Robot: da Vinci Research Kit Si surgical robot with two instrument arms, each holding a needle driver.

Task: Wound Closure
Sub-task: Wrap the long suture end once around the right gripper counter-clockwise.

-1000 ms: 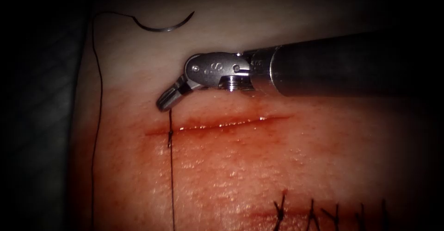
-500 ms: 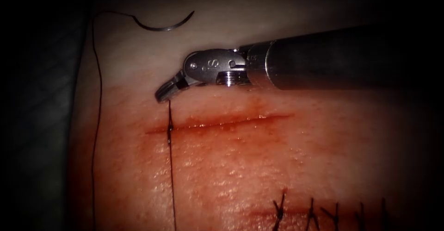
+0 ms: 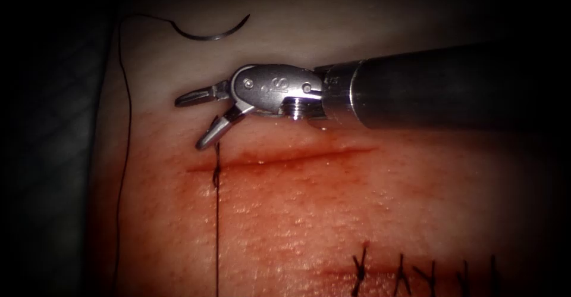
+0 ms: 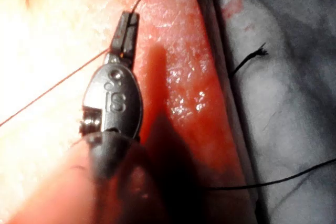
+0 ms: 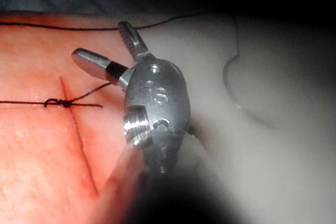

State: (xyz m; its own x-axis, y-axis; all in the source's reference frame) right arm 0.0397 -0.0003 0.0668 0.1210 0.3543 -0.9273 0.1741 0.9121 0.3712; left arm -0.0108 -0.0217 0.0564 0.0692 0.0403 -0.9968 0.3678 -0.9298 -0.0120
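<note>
Right claw [image 3: 190, 120] had sprung wide, empty, letting go the thread [image 3: 217, 225] just below it at the knot [image 3: 216, 175] on the cut [image 3: 285, 157]; left claw [image 4: 126, 32] held thread; needle [image 3: 209, 30] lay free above.

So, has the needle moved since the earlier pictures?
No. The needle lies free on the tissue above the cut, at the same spot relative to it.

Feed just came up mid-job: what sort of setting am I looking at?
Likely a bench suturing practice setup: pork-belly tissue with a straight cut, a curved needle lying free on it, and a finished stitch row.
</note>
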